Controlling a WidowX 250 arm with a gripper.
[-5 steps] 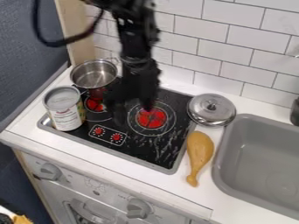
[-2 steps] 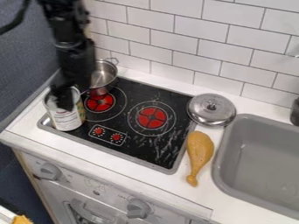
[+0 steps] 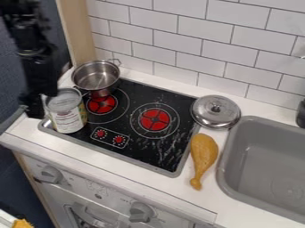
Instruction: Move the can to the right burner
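You're facing the gripper [image 3: 35, 108] at the left, close beside the can, though you aren't able to tell how open it is or whether it's holding anything. The can [image 3: 67, 116] is standing upright at the stovetop's [image 3: 138, 154] left edge, so the whole transfer to the right burner [image 3: 155, 120] is remaining.

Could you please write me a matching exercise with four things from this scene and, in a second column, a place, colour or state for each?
1. can
2. metal pot
3. toy drumstick
4. sink

A. yellow-brown
B. grey basin at the picture's right
C. upright and labelled
D. at the back left corner of the cooktop

Pairs: 1-C, 2-D, 3-A, 4-B
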